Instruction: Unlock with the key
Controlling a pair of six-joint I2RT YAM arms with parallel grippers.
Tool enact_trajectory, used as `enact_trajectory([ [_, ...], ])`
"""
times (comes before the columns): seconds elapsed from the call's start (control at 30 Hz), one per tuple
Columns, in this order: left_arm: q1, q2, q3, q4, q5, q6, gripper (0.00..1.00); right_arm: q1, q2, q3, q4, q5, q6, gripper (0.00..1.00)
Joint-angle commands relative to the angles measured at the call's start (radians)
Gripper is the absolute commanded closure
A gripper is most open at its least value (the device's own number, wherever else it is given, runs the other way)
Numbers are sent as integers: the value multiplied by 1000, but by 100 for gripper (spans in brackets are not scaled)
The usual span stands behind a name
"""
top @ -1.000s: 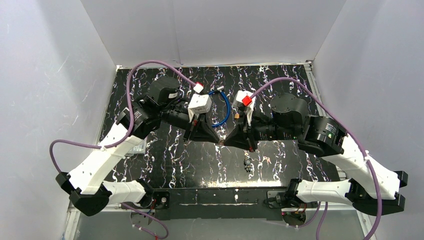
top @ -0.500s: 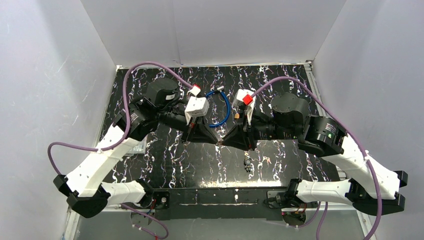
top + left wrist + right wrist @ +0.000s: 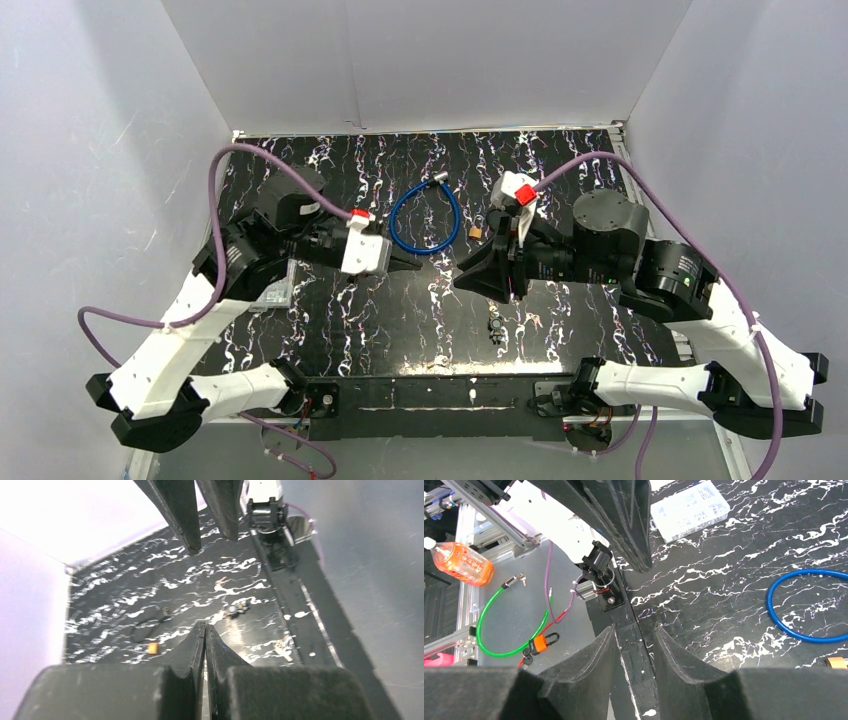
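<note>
A blue cable lock [image 3: 425, 222] lies in a loop on the black marbled table, its silver end [image 3: 437, 180] at the far side. A small brass-orange piece [image 3: 477, 233] lies just right of the loop. A small dark key bunch [image 3: 494, 326] lies nearer the front; it also shows in the left wrist view [image 3: 236, 609]. My left gripper [image 3: 414, 266] is shut and empty [image 3: 205, 626], left of the loop's near edge. My right gripper [image 3: 461, 279] is open and empty [image 3: 634, 628], facing the left one, apart from it. The cable [image 3: 799, 605] lies to its left.
A clear plastic box [image 3: 272, 291] lies under the left arm, also seen in the right wrist view [image 3: 689, 510]. A small pale scrap [image 3: 531, 320] lies by the key. Off the table are an orange bottle [image 3: 461, 562] and a green cable with an orange padlock [image 3: 541, 642].
My left arm has drawn back to the left, away from the right gripper, uncovering the blue loop. My right arm has shifted a little to the right. The tips no longer meet.
</note>
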Motion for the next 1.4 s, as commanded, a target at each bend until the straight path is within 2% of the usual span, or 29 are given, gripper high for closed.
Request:
enact_trajectory([
  [0.0, -18, -42, -26, -28, -85, 184, 100, -1, -15, -30, 60, 56, 26, 58],
  [0.03, -19, -49, -59, -37, -96, 184, 100, -1, -16, -41, 54, 69, 33, 58],
  [0.07, -19, -60, -102, -40, -102, 174, 96, -1, -17, -57, 48, 90, 43, 58],
  [0.17, -18, -117, -260, 14, -118, 99, 77, -1, -6, -135, 8, 140, 74, 57],
  [0.2, -19, -141, -313, 58, -139, 48, 72, 0, 1, -176, -2, 156, 97, 57],
  [0.27, -18, -194, -413, 125, -173, -6, 67, -1, 4, -274, -7, 171, 147, 57],
  [0.3, -18, -218, -453, 146, -182, -11, 59, -1, 0, -347, 10, 176, 181, 57],
  [0.37, -18, -258, -533, 174, -195, -3, 53, 4, -15, -462, 52, 187, 227, 57],
  [0.47, -19, -289, -614, 201, -250, -12, 52, 18, -18, -607, 139, 197, 256, 56],
  [0.57, -18, -309, -640, 208, -296, -58, 53, 32, 42, -672, 203, 191, 253, 56],
  [0.77, -17, -383, -657, 172, -329, -136, 53, 66, 225, -707, 304, 189, 220, 56],
  [0.97, -17, -388, -611, 119, -346, -173, 53, 76, 348, -750, 438, 110, 208, 56],
  [1.1, -17, -384, -588, 98, -325, -182, 54, 76, 428, -750, 462, 100, 191, 56],
  [1.37, -18, -359, -551, 96, -301, -188, 54, 79, 451, -792, 471, 74, 217, 57],
])
